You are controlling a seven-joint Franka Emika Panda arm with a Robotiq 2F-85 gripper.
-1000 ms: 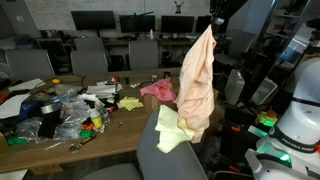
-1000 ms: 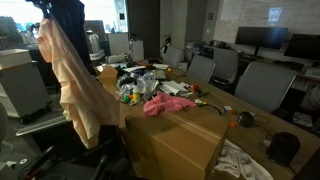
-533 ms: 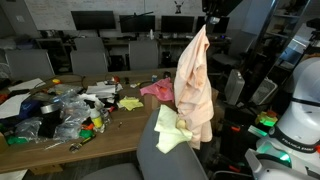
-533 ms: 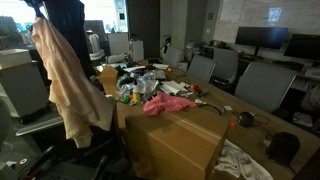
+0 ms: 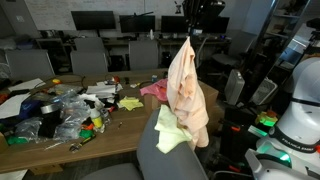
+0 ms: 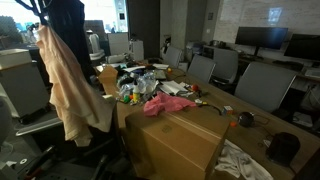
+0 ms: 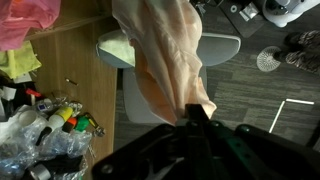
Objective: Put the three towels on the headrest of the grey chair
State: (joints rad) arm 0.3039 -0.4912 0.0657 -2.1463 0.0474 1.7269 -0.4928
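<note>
My gripper [image 5: 189, 33] is shut on the top of the peach-orange towel [image 5: 187, 92], which hangs long and loose above the grey chair [image 5: 172, 162]. The pale yellow towel [image 5: 169, 131] lies draped over that chair's headrest, just beside the hanging cloth. On the cardboard box at the table's end lies the pink towel [image 5: 157, 90], crumpled. In the wrist view the gripper [image 7: 197, 108] pinches the peach-orange towel [image 7: 165, 55] over the chair [image 7: 218, 46], with the pale yellow towel [image 7: 116, 47] and pink towel [image 7: 25, 20] to the left. From the opposite side the peach-orange towel [image 6: 65, 85] and pink towel [image 6: 168, 104] also show.
The table [image 5: 110, 140] carries a clutter of plastic bags, bottles and papers [image 5: 60, 110], plus a small bright yellow scrap [image 5: 130, 103]. A row of grey chairs [image 5: 90, 58] and monitors stand behind. A white robot base [image 5: 295, 110] stands close on one side.
The gripper has carried the peach-orange towel sideways towards the table, over the chair's headrest, and the cloth has swung with it. The other towels have not moved.
</note>
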